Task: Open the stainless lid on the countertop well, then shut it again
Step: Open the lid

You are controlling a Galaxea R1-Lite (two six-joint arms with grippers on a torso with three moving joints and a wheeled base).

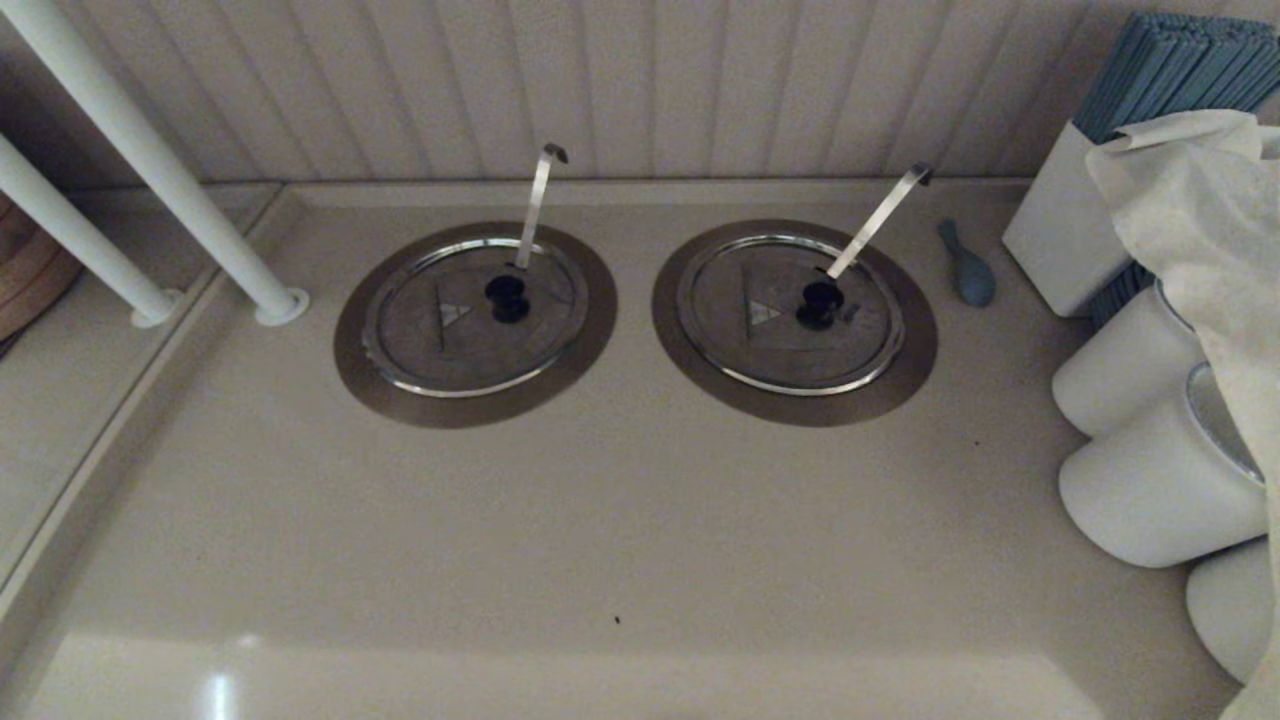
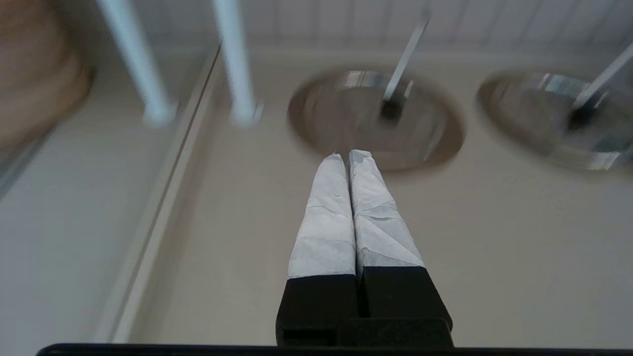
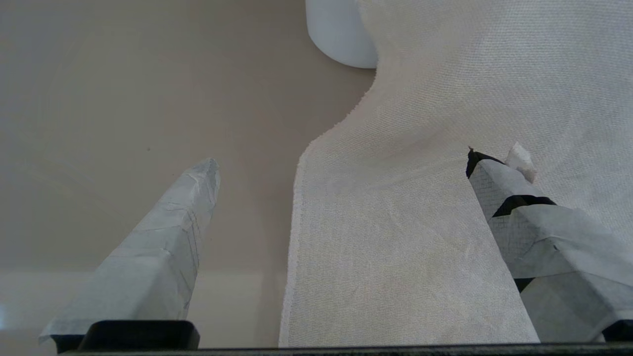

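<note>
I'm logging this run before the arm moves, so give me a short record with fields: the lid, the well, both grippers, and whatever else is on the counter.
stainless lid: seated flat, closed, black knob at centre, near-upright ladle handle poking through
countertop well: covered; only its bronze-grey collar shows
left gripper: shut, empty, above the counter short of the lid
right gripper: open, empty, over a white cloth
twin lid: closed, slanted ladle handle
also there: white canisters, small blue object
</note>
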